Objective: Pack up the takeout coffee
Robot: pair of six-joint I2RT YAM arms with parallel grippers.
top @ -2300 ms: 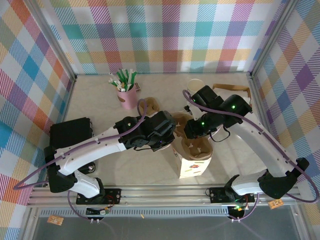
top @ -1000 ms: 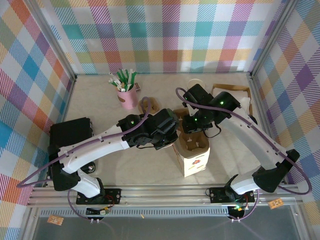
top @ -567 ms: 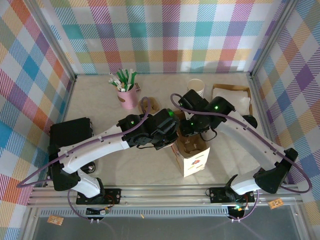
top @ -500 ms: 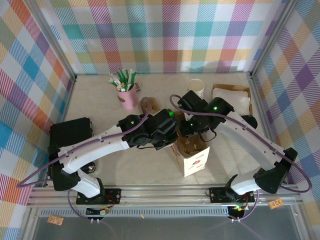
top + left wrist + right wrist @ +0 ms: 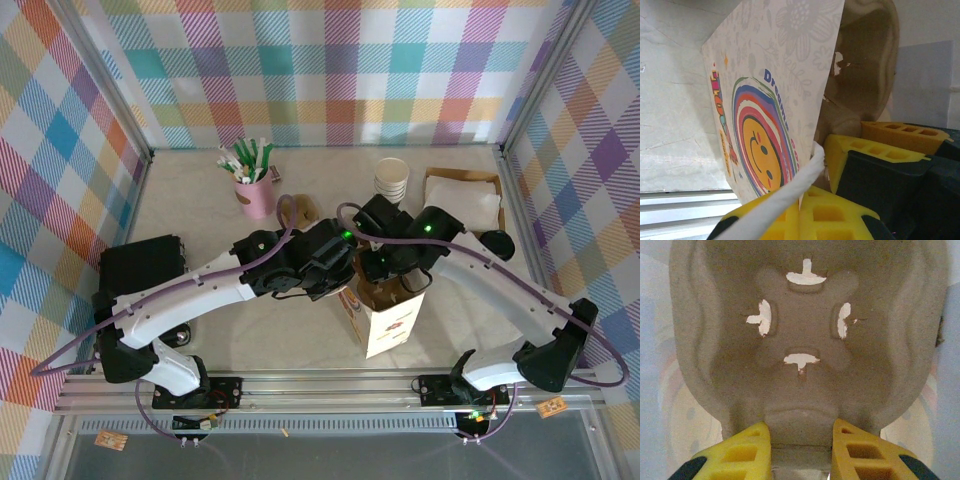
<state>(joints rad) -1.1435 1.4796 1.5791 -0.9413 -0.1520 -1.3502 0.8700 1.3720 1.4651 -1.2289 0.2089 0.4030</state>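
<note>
A pale table (image 5: 290, 340) walled in bright plaid, seen from above, with two robot arms reaching from its near edge to meet at the middle.

The largest thing between them is a white paper bag (image 5: 385, 322), standing upright with its mouth open. It is printed with a rainbow and a smiley face. The left gripper (image 5: 802, 200) is pressed together on the bag's white top edge, on the bag's left side. Its yellow fingers (image 5: 832, 212) pinch the paper with no gap.

Well to the left of that gripper, near the arm's base, lies a black box (image 5: 140, 262).

The right gripper (image 5: 800, 440) hangs just over the bag's mouth, close beside the left one. It is clamped on the narrow middle bridge of a brown moulded-pulp cup carrier (image 5: 800, 340), one yellow finger (image 5: 742, 455) on each side of the bridge. The carrier stretches away from the fingertips, showing one cup well with slits. It sits at the bag's opening.

Beyond and to the right of the right gripper is a brown tray (image 5: 460, 174) holding something white. Beyond and to the left of the left gripper stands a pink cup (image 5: 256, 196) of green-and-white pens. Just past the right gripper stands a stack of lidless cream cups (image 5: 391, 180).

The takeout coffee (image 5: 497, 243) stands on the table to the right of the right gripper. It is well apart from both grippers and just in front of the tray. From above it shows mostly as a round black lid.
</note>
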